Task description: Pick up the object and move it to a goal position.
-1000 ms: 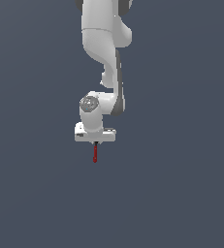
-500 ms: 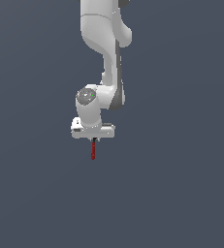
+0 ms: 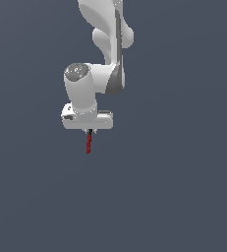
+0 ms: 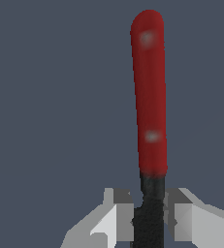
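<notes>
So the gripper (image 3: 89, 131) is clamped down on the stick (image 3: 88, 143), squeezed nearly all the way in since the thing is so skinny. In the wrist view you can see both fingers (image 4: 119, 215) pressed up against the short black end of the stick (image 4: 149, 104), one on each side, and the long red part pokes out past the fingertips. There are two little grey spots on the red part, just rivets set in it.

From the exterior view the stick hangs pretty much straight down from the underside of the white hand, red end lowest. Only a sliver of black shows right where it meets the fingers, and the fingers themselves are mostly tucked under the wide white body, so you barely see them from there. The stick is way narrower than the hand holding it.

Going up from there, the hand sits under a rounded grey-capped wrist joint (image 3: 78, 74), and the white arm (image 3: 107, 29) runs up and out the top of the frame, leaning toward the exterior view's right.

Everything around it is flat dark grey-blue. The stick is touching nothing apart from the fingers.
</notes>
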Robot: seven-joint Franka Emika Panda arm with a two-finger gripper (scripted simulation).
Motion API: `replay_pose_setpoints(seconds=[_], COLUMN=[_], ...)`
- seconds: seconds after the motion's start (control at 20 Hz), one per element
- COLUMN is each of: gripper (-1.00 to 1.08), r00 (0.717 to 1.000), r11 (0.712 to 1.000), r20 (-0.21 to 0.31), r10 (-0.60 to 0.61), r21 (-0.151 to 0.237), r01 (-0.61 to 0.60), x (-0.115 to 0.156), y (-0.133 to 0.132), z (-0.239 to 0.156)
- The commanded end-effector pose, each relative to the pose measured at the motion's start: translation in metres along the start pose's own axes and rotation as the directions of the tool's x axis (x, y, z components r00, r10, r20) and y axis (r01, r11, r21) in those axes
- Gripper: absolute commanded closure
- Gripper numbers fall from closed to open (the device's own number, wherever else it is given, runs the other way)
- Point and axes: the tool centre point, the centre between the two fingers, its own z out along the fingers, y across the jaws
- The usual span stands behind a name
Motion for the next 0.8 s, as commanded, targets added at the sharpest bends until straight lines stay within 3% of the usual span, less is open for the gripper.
replay_pose_setpoints(seconds=[0.0,0.75], gripper=[1.08,1.08], r00=[1.0,1.0], r11=[1.0,1.0], r20=[-0.001,-0.001], r10=[0.0,0.0], r21=[0.0,0.0], r01=[0.0,0.0], x=[0.0,0.007], y=[0.005,0.029], z=[-0.03,-0.181])
